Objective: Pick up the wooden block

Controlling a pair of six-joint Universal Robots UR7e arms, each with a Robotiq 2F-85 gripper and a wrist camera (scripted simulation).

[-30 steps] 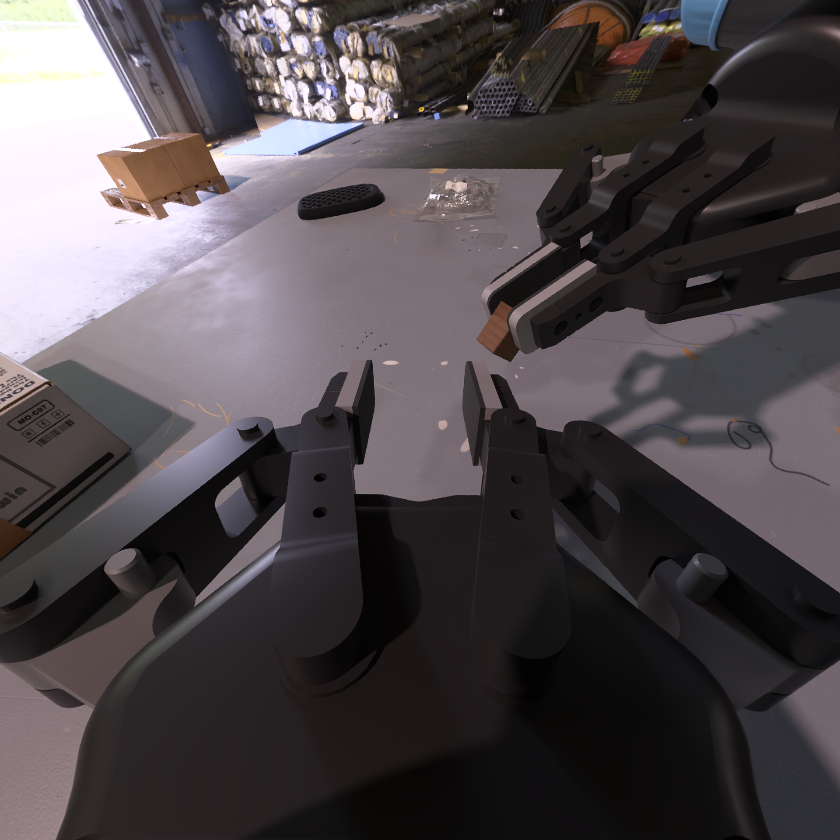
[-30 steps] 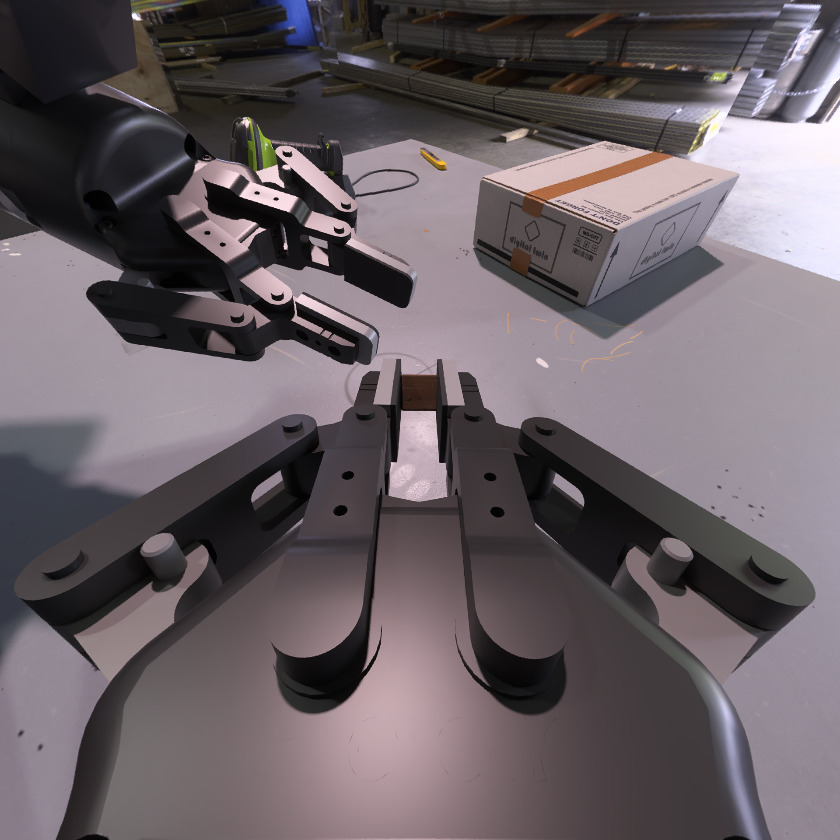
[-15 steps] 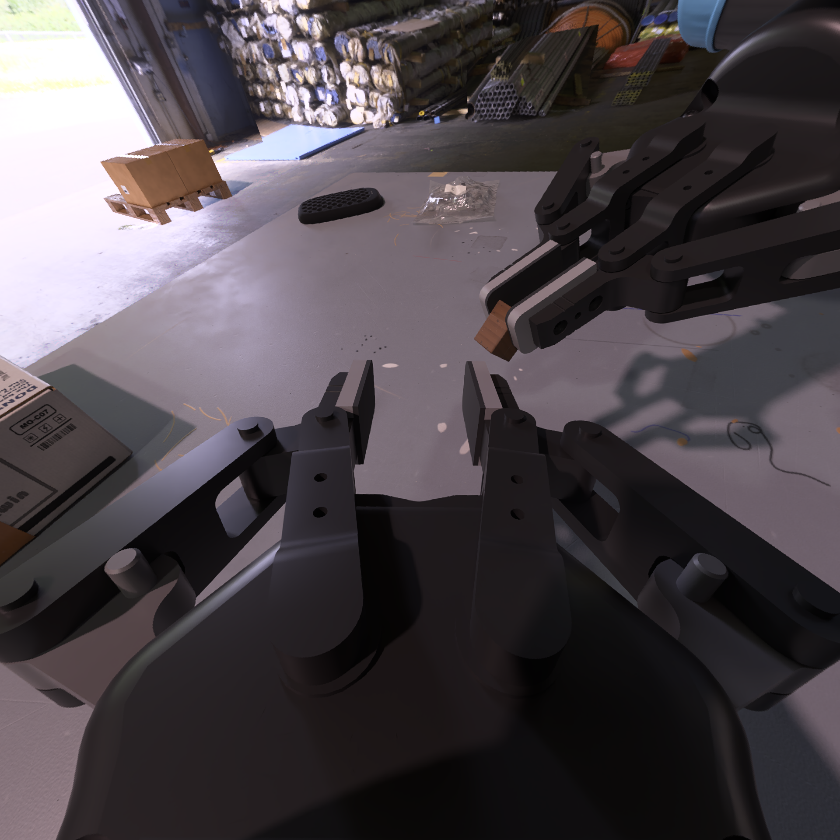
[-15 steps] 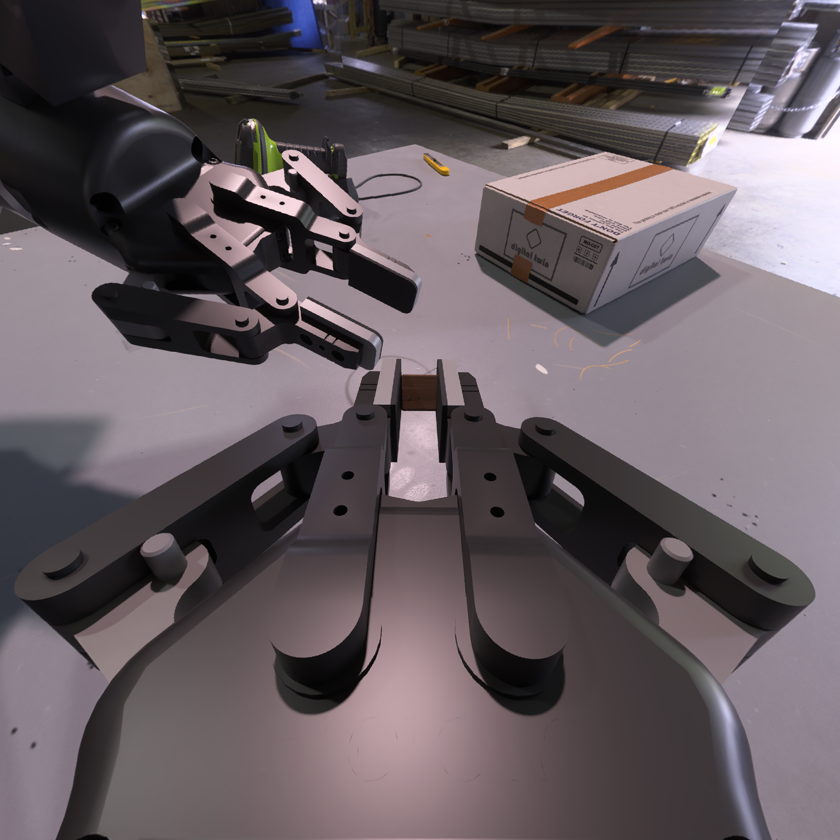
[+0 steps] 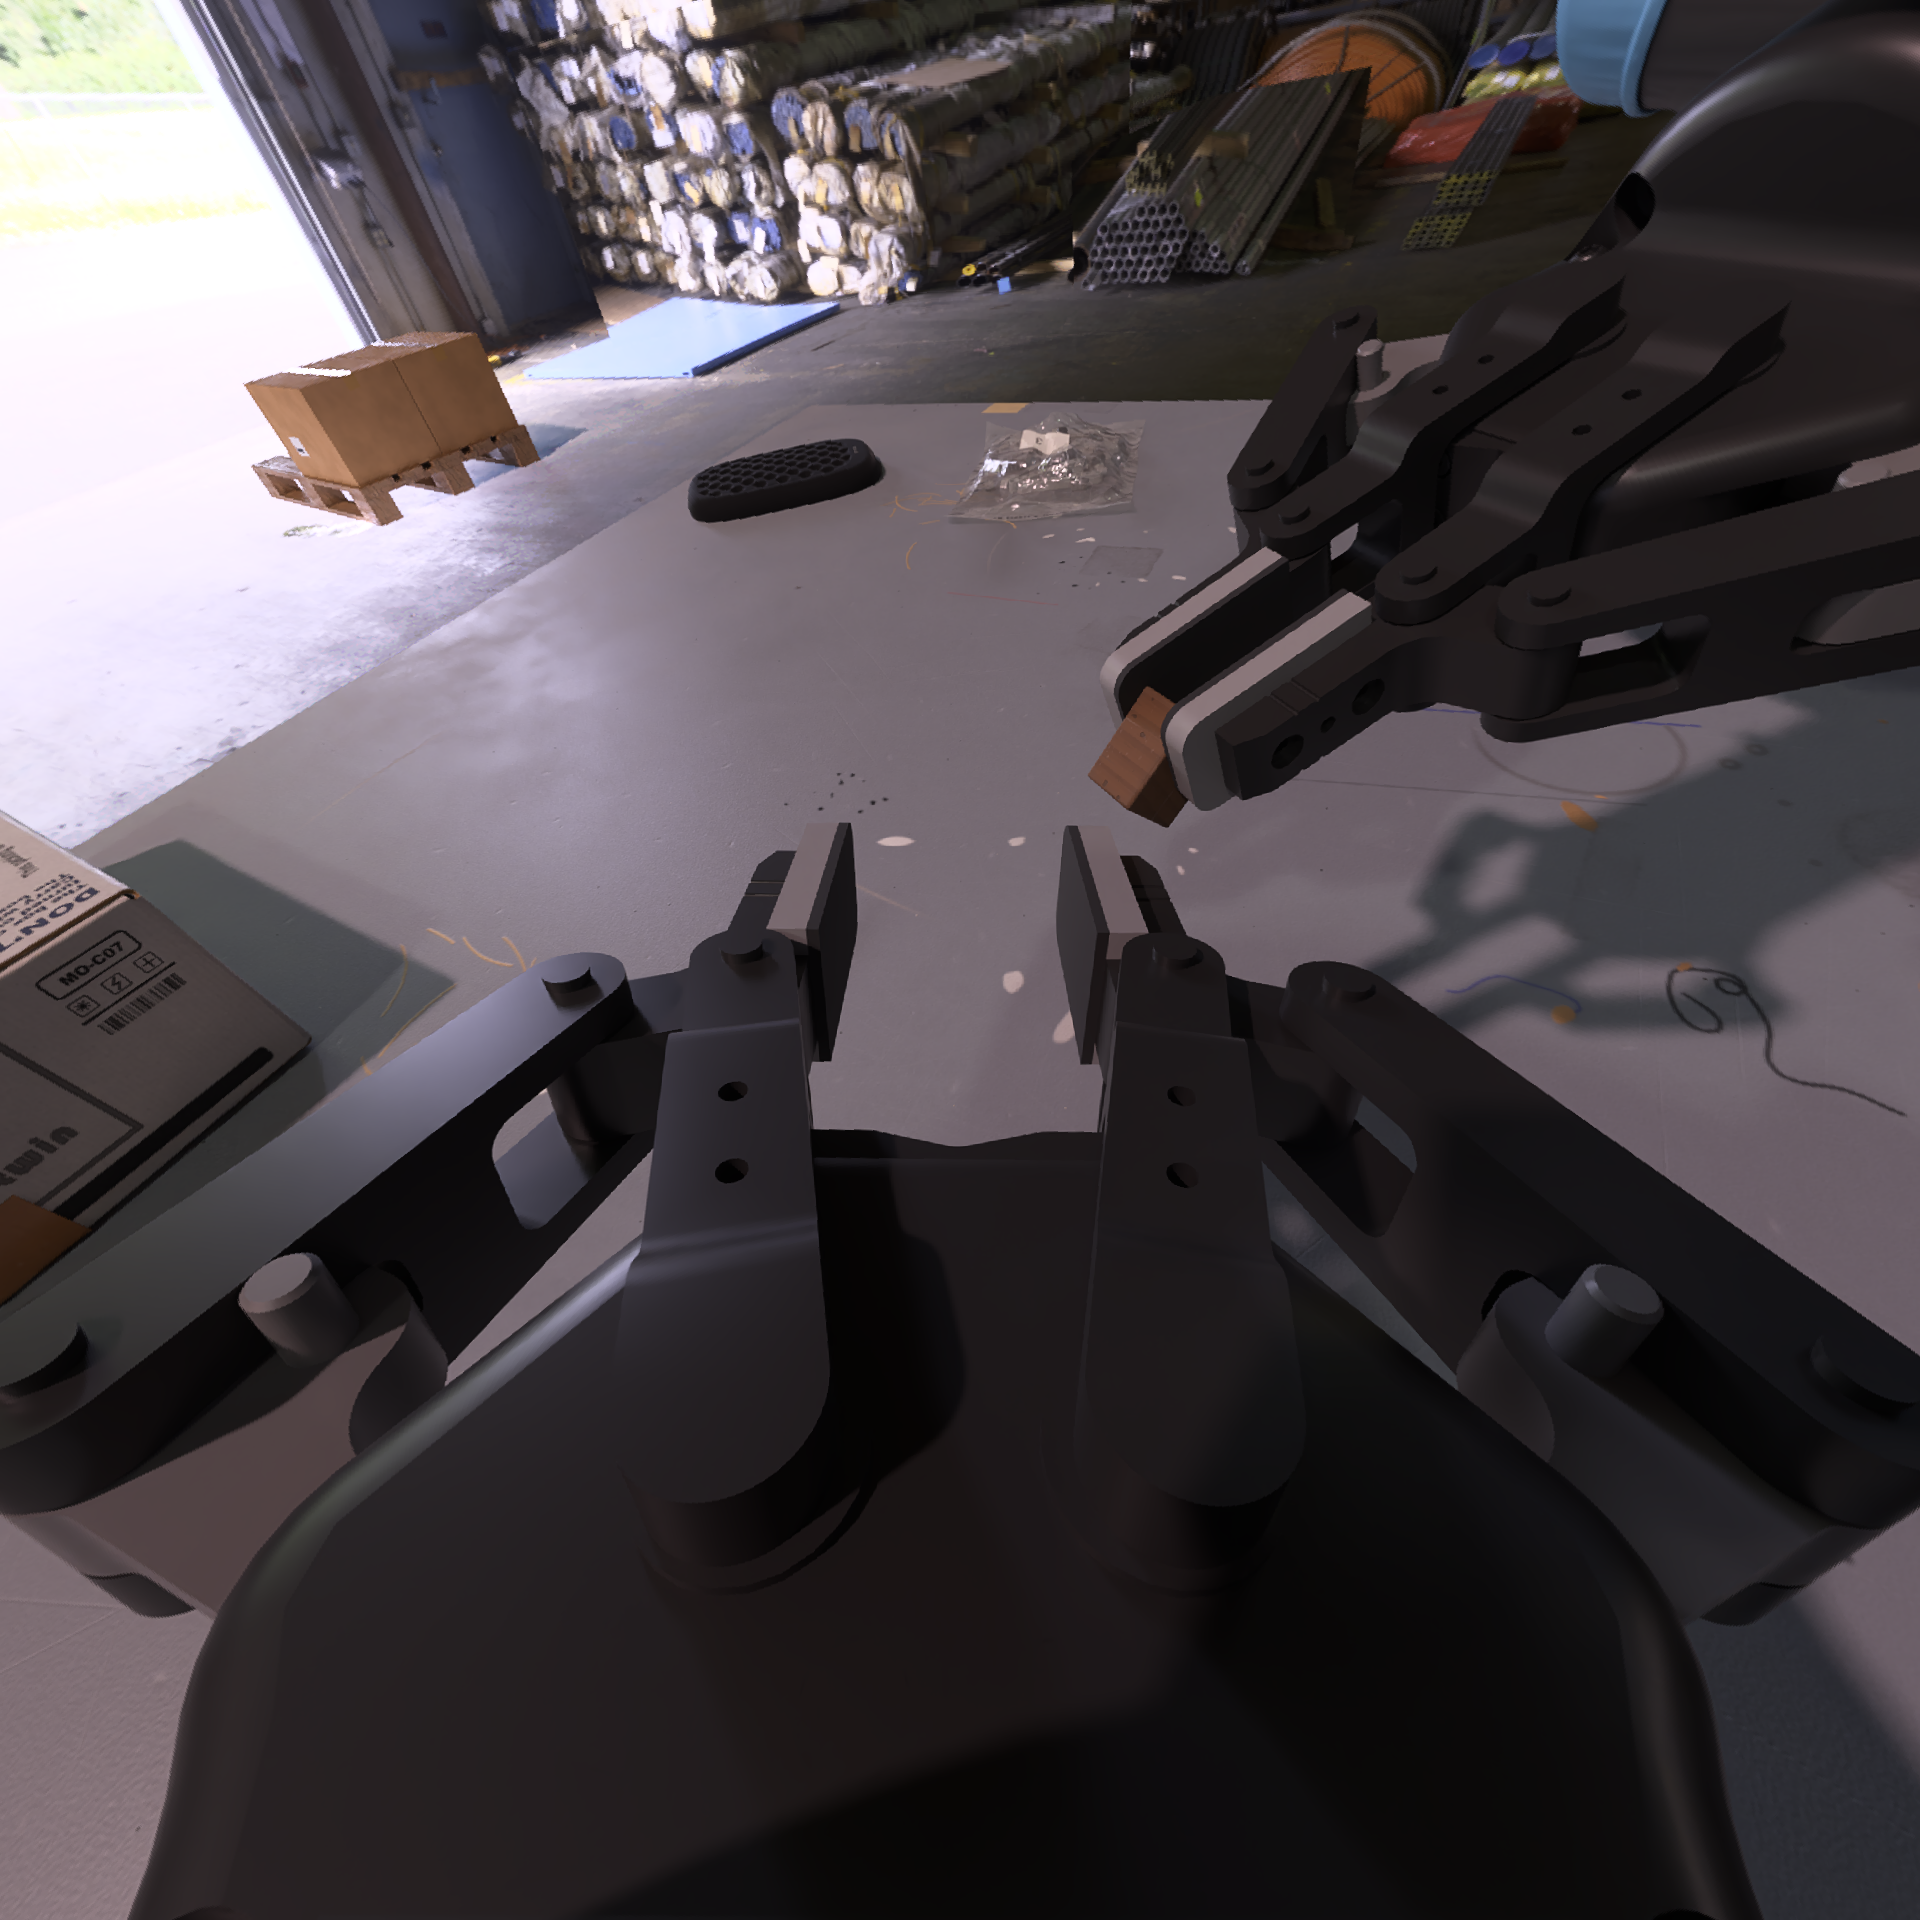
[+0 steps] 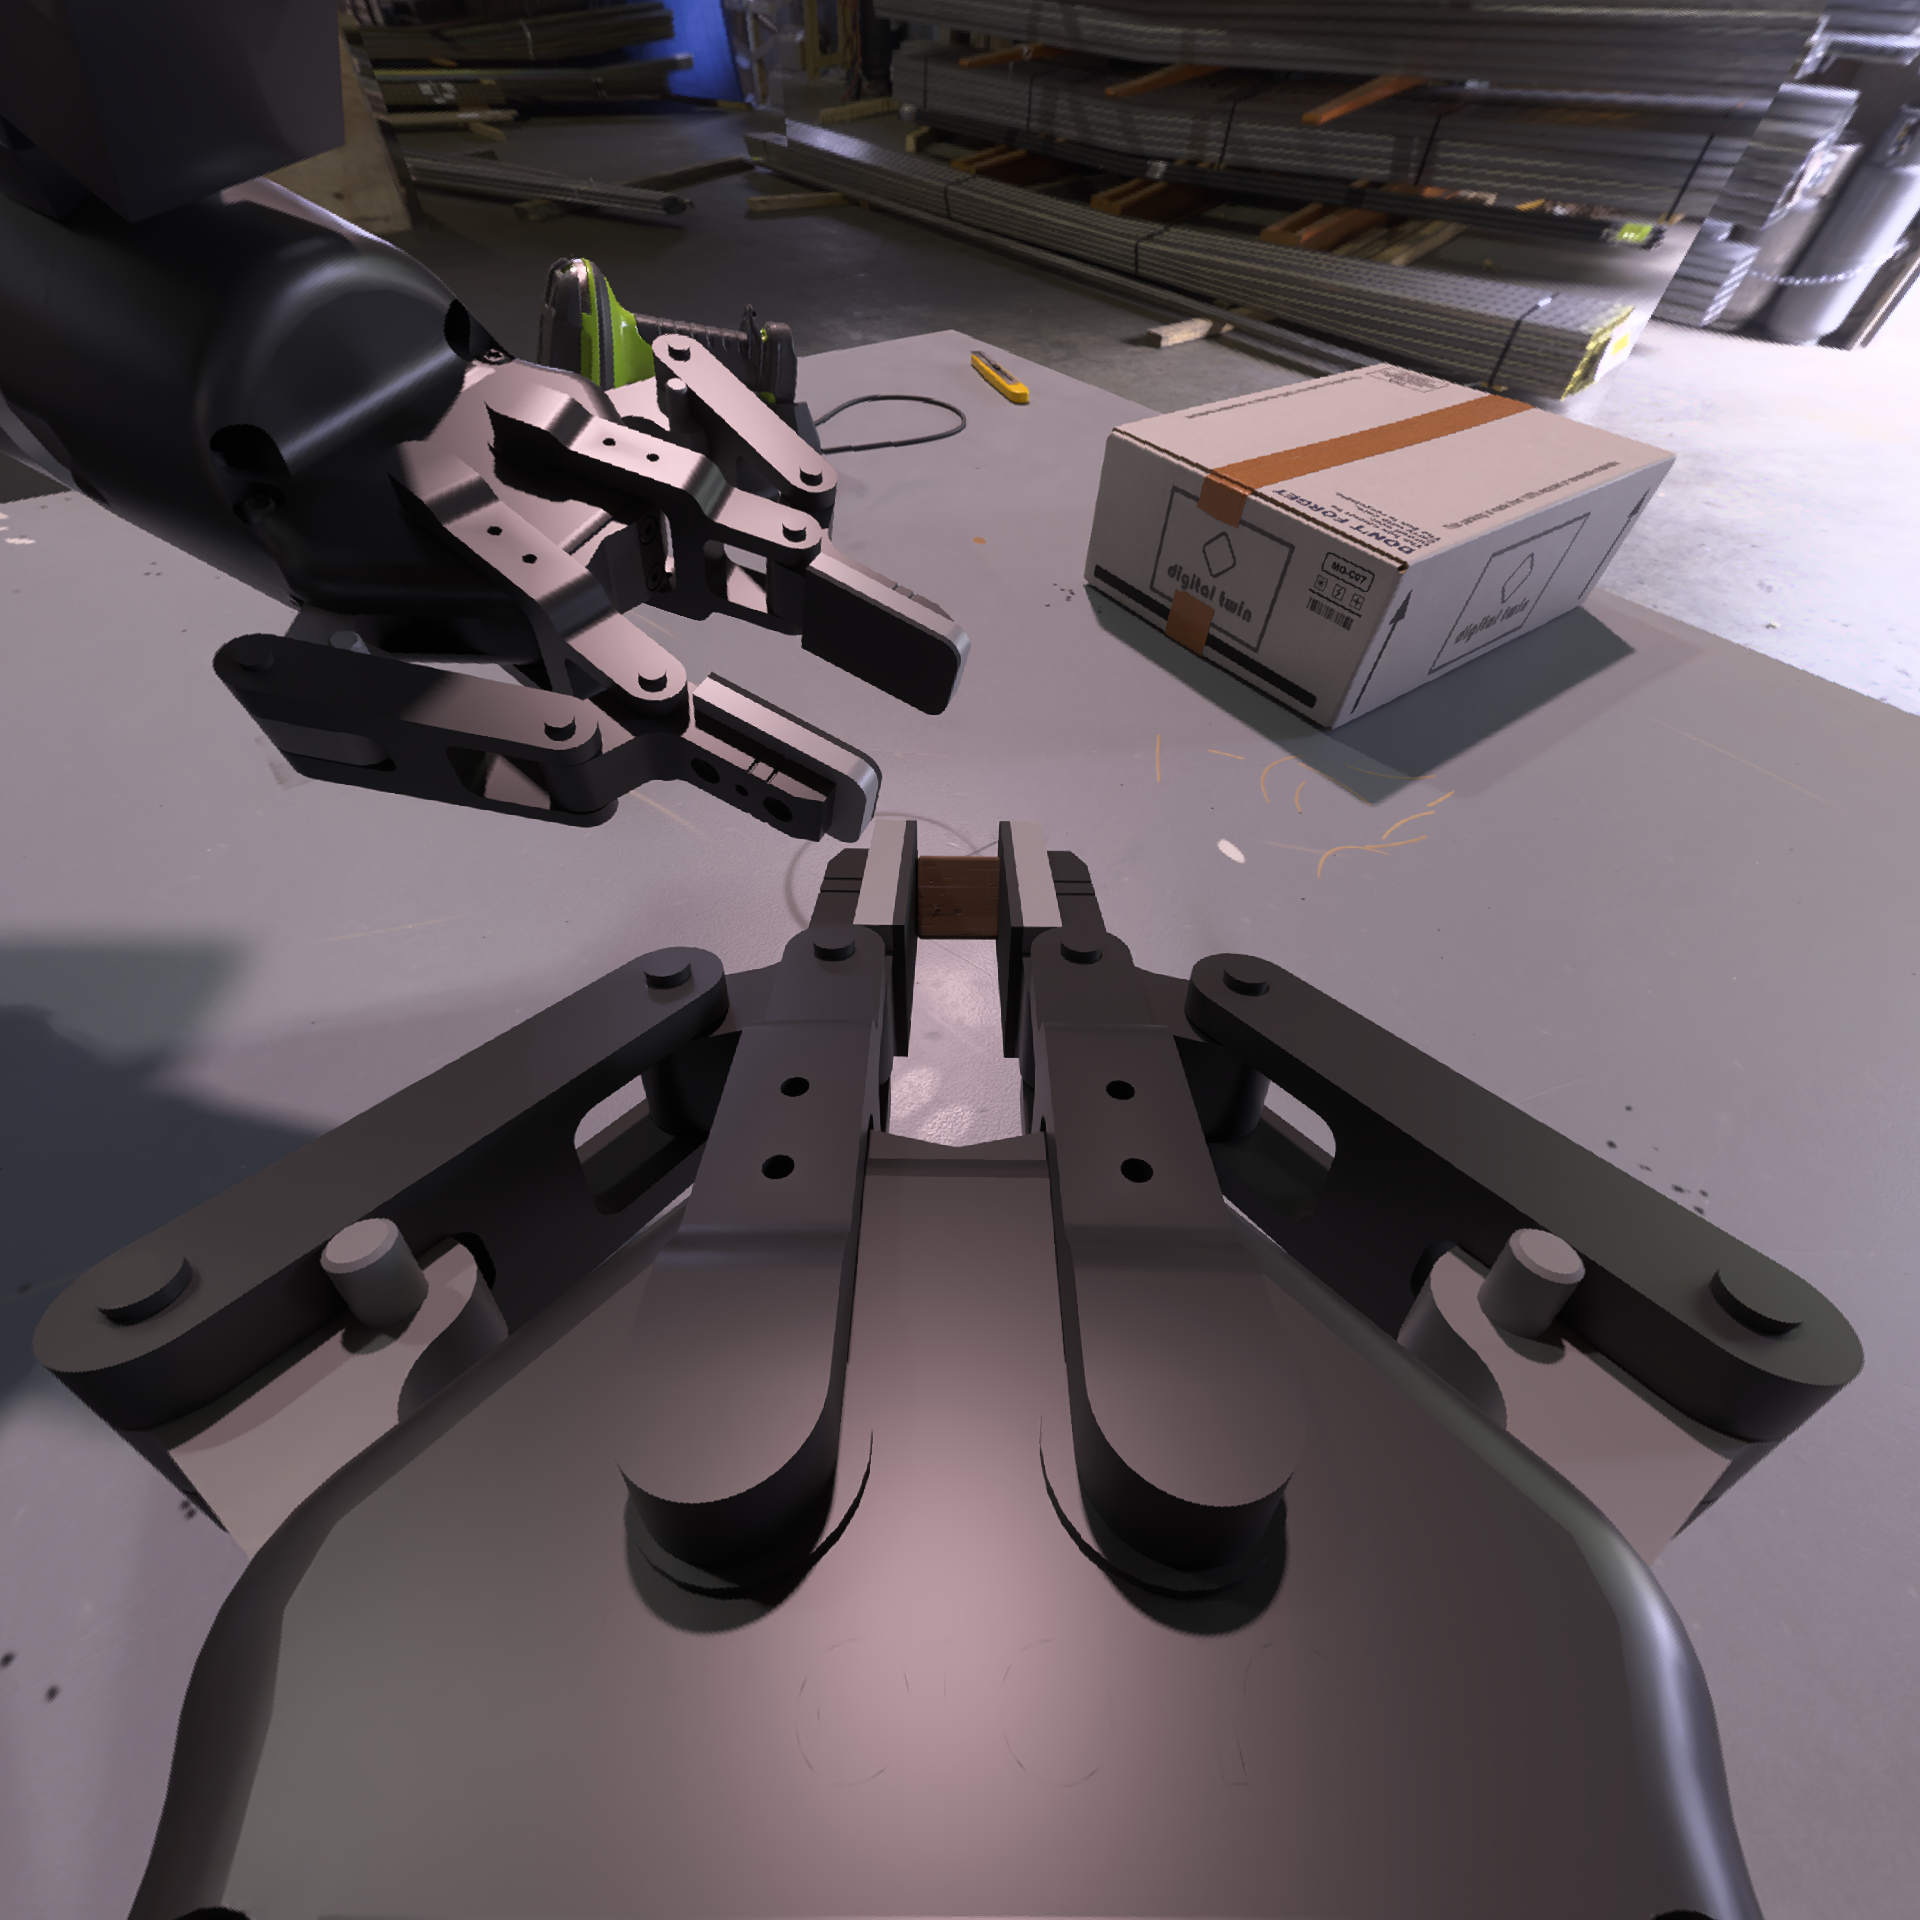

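One wooden block [image 5: 1135, 756], small, brown and square-edged, sticks out from the right gripper [image 5: 1169, 727], pinched at its fingertips above the grey table [image 5: 623, 675]. Nearer the camera, the left gripper [image 5: 956, 914] gapes wide, empty.

From the right wrist, that block [image 6: 958, 899] sits clamped between both pads (grain faintly visible); one taped cardboard box [image 6: 1371, 540] lies beyond it.

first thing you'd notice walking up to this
The small wooden block pinched at the tips of the right end effector, off the grey table. Facing it, the left end effector is open and empty. A taped cardboard box sits beyond on the table.
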